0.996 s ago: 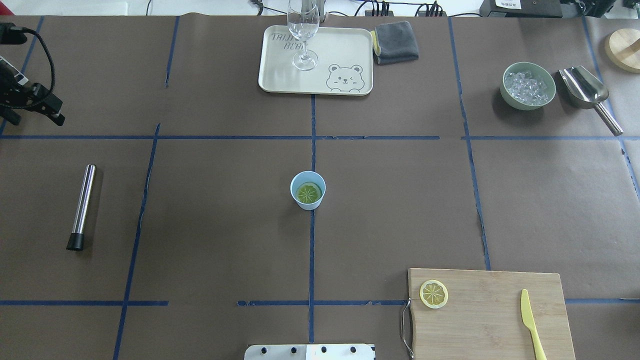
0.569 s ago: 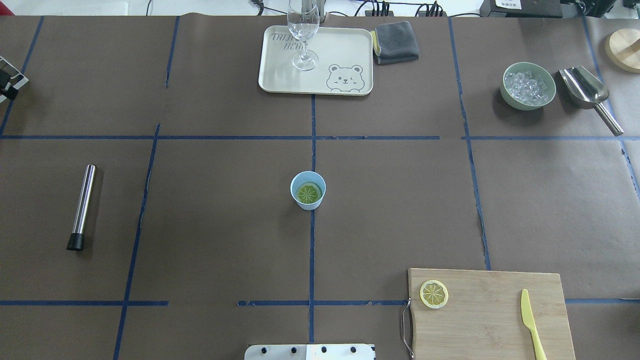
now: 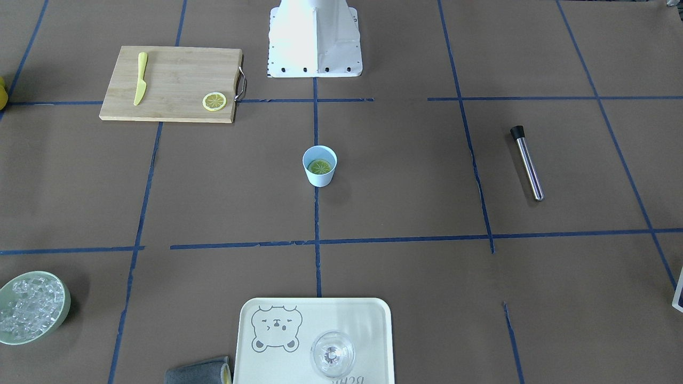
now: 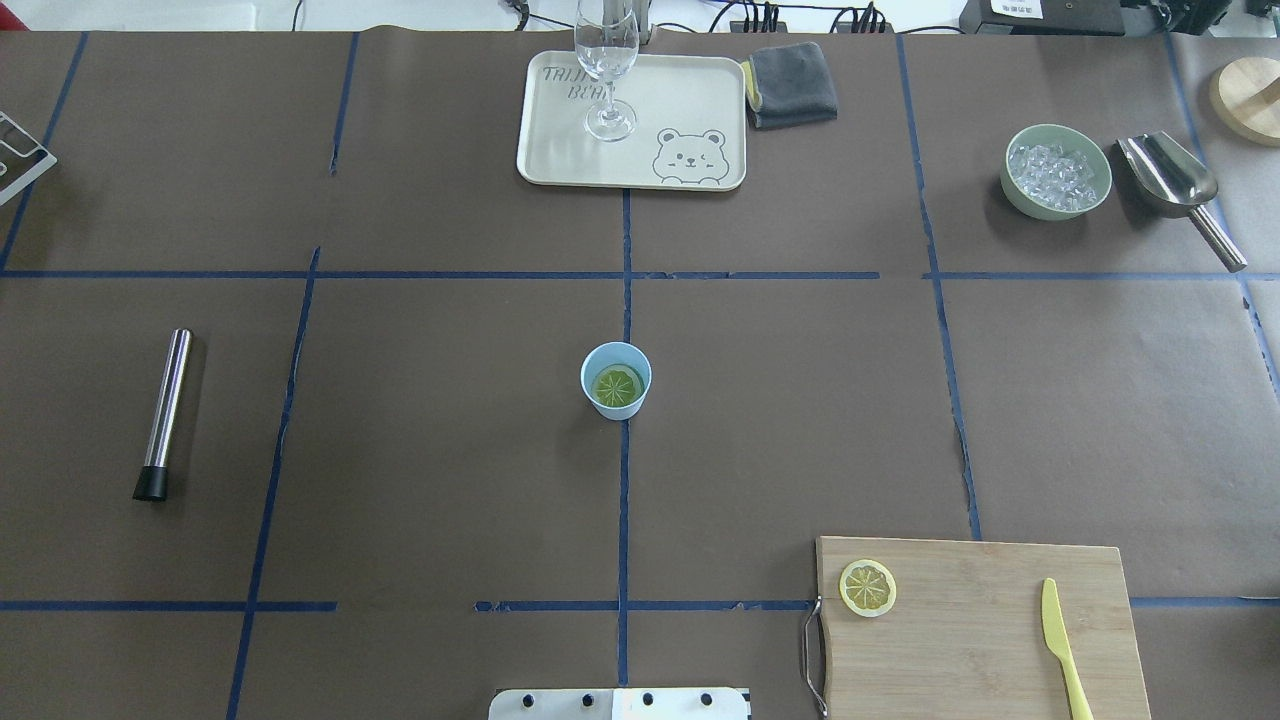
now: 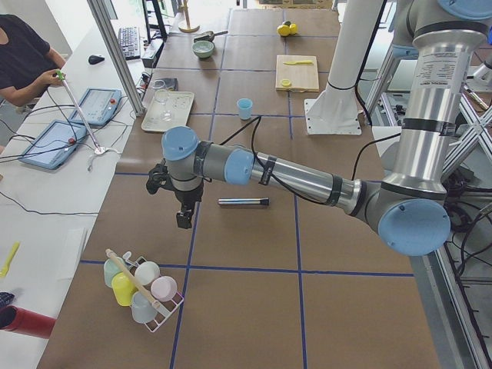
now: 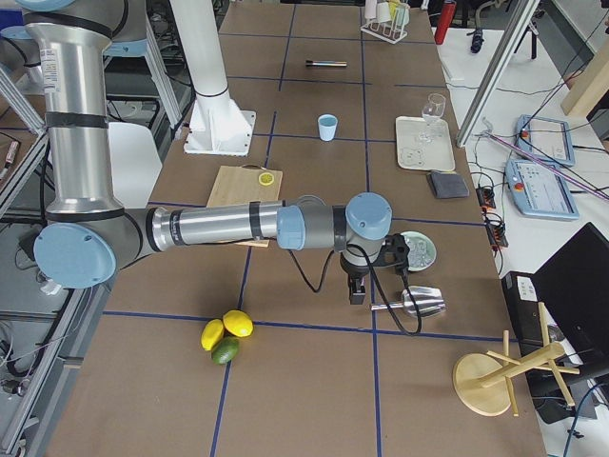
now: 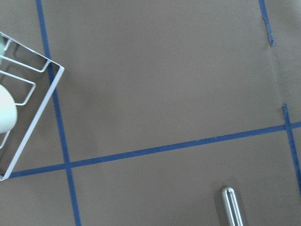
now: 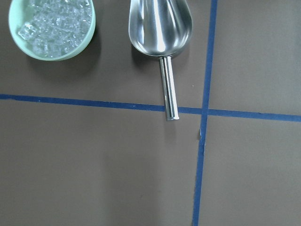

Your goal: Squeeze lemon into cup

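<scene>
Lemon (image 3: 320, 167) inside cup (image 3: 320, 180) mid-frame on counter (image 3: 427, 176), left hand (image 5: 183, 219) and right hand (image 6: 356, 293) hovering far off, both empty, how far open cannot be told.

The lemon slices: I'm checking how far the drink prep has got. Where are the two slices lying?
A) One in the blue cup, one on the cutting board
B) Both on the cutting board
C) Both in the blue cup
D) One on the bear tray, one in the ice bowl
A: one lemon slice lies in the bottom of the light-blue cup, while the second slice rests on the cutting board near its handle end.
</scene>
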Tool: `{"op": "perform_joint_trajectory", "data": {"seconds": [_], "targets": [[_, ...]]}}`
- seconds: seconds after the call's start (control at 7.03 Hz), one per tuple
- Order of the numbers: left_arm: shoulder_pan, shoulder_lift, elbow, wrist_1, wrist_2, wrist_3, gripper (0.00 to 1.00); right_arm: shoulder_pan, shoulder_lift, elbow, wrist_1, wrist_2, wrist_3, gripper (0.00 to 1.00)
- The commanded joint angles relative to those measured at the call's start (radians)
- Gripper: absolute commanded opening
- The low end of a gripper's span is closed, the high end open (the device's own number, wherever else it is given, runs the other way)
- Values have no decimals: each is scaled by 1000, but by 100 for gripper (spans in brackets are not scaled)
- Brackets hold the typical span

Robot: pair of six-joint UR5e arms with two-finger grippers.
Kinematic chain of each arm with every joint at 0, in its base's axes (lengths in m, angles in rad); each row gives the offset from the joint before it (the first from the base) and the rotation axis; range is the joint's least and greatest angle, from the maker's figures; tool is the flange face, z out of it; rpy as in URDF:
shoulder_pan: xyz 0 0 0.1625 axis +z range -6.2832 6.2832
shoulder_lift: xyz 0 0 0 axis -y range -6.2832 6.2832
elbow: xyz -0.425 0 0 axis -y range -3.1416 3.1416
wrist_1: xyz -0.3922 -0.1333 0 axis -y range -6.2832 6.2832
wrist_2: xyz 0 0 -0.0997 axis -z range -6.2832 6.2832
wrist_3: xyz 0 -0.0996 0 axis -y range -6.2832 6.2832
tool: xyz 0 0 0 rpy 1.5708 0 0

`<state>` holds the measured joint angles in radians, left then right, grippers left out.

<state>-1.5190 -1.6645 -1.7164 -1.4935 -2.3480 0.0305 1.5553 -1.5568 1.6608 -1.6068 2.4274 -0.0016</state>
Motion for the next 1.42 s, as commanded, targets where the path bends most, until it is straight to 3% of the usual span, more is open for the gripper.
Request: {"op": "perform_joint_trajectory", "data": {"seconds": [0.0, 1.28], "targets": [[-35, 84, -9, -2, -5, 63, 100, 14, -8, -47, 48, -4, 0, 100], [-53, 121, 55, -5, -7, 51, 100, 14, -3, -47, 48, -5, 0, 100]]}}
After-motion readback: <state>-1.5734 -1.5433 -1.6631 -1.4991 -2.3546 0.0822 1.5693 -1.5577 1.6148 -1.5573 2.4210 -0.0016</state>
